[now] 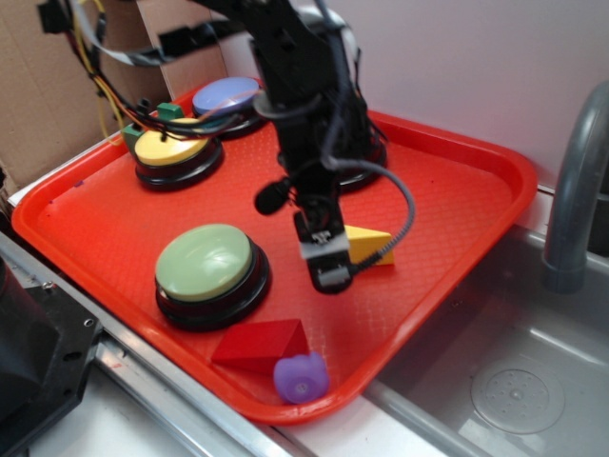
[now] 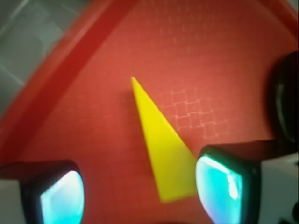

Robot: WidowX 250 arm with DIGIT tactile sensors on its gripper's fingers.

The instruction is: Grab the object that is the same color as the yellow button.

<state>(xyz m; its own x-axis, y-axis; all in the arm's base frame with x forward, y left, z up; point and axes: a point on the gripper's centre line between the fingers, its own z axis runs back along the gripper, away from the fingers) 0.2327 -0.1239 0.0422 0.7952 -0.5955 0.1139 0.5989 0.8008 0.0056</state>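
Gripper spread wide, grasping nothing; both pads visible in wrist view with red tray floor between them.

Yellow wedge lies flat on the tray, right of centre. In wrist view its wide end sits close against the right pad, well off the left pad; its long axis runs diagonally, tip pointing away up-left. Judgement: wedge is off-centre in the jaws, so a shift toward the right pad is needed before closing.

Exterior view: gripper low over the wedge.

Tray also holds the yellow button far left, a green button, a blue button, a red wedge, a purple toy.
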